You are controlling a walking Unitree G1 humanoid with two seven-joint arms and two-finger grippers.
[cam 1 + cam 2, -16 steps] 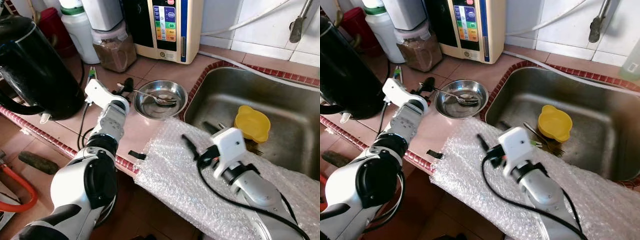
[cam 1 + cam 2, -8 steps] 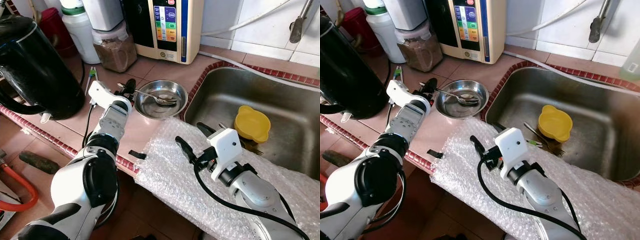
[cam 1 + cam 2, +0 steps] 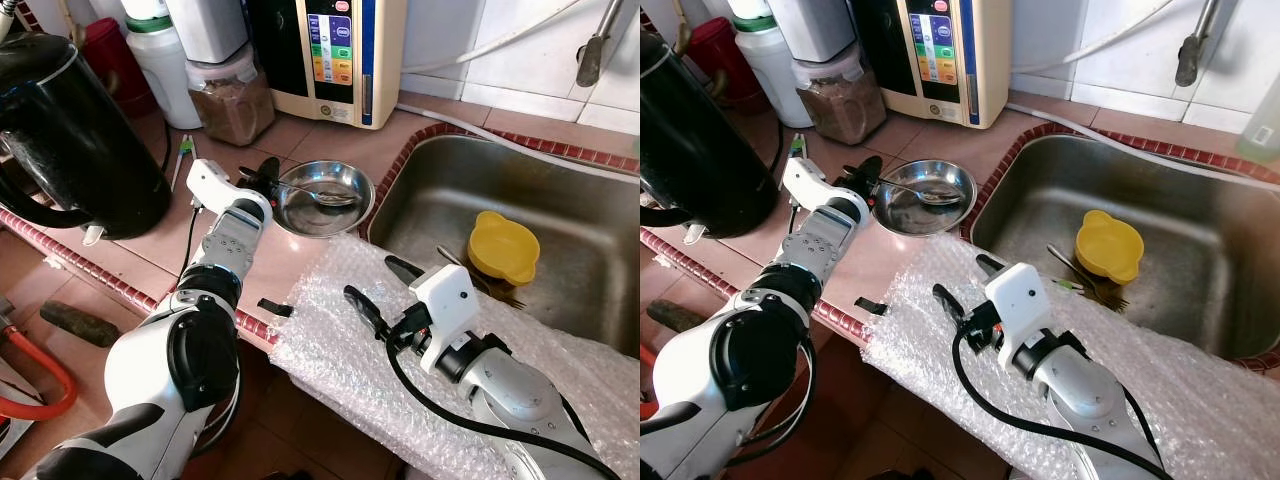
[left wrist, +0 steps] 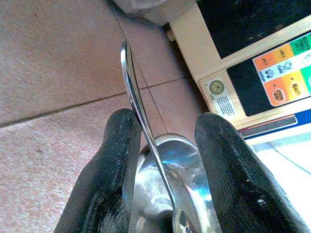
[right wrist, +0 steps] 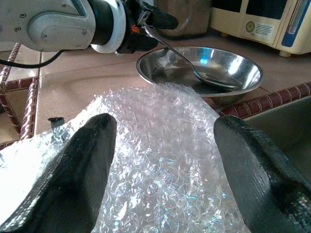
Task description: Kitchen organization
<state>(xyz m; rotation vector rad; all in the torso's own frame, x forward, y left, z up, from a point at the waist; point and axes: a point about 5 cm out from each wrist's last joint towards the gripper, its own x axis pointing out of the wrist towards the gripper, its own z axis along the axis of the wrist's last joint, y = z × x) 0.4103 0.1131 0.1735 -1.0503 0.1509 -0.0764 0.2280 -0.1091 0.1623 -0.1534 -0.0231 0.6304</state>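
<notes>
On tiled counter (image 3: 300, 135): left gripper (image 3: 262, 175) pinches spoon (image 3: 318, 192); right gripper (image 3: 383, 287) spread above bubble wrap (image 3: 340, 350).

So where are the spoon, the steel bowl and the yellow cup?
spoon (image 3: 322, 195), left eye view, on its bowl end.
steel bowl (image 3: 356, 178), left eye view, on its rim.
yellow cup (image 3: 503, 248), left eye view, on its top.
</notes>
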